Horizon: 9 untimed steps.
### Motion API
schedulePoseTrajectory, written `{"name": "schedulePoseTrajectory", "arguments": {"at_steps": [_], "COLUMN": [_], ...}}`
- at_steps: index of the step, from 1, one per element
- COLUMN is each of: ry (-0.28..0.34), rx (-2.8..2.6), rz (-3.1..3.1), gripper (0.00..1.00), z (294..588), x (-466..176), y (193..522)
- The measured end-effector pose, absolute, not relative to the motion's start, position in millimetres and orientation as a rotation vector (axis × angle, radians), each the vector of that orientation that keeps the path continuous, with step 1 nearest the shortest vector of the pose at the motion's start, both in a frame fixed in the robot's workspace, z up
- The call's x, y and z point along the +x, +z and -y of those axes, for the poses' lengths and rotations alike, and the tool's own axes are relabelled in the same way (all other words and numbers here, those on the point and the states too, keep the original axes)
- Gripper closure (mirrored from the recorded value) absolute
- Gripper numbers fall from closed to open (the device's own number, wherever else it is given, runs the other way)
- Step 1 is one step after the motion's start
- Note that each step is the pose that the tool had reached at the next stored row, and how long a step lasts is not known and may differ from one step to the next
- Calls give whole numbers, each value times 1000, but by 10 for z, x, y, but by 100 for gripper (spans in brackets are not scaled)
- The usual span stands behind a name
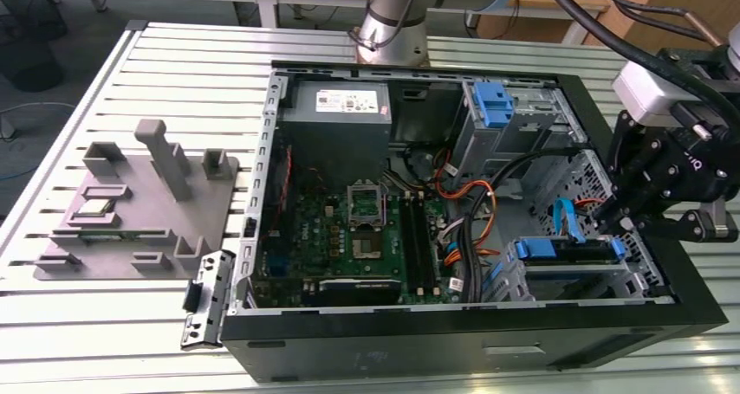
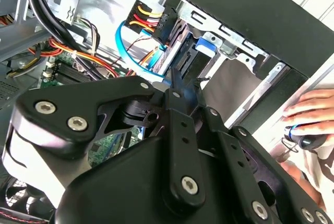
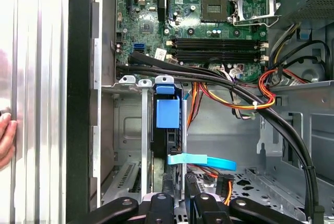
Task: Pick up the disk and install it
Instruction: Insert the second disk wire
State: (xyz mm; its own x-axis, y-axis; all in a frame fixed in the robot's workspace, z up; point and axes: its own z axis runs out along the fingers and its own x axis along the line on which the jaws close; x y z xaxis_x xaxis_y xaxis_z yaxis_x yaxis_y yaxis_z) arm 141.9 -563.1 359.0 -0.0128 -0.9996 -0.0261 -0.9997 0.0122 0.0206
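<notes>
Blue-framed disk (image 1: 563, 250) (seemingly seated) in bay

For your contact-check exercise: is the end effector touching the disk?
Cannot tell. In the first wrist view the end effector sits right at the disk, but no contact or gap shows plainly.

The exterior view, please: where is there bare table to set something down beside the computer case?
The slatted table lies bare behind the grey fixture block, toward the arm's base, and again in front of that block. Inside the computer case it is crowded: cables, the motherboard, and the disk under the claw.
</notes>
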Motion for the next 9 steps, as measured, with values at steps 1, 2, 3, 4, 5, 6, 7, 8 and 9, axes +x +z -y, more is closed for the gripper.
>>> {"name": "schedulePoseTrajectory", "arguments": {"at_steps": [1,2,3,4,5,6,7,8,9], "ry": [52,52,52,52,52,52,52,52,52], "rx": [-2205,-2204,-2205,-2204,-2204,-2205,-2204,-2204,-2205], "rz": [-2232,-2232,-2232,-2232,-2232,-2232,-2232,-2232,-2232], "gripper": [77,77,77,77,77,77,77,77,77], "z": [5613,5589,5588,5588,5588,5588,5588,5588,5587], "x": [1419,1419,1419,1419,1419,1419,1419,1419,1419], "y": [3599,3599,3599,3599,3599,3600,3599,3599,3599]}}
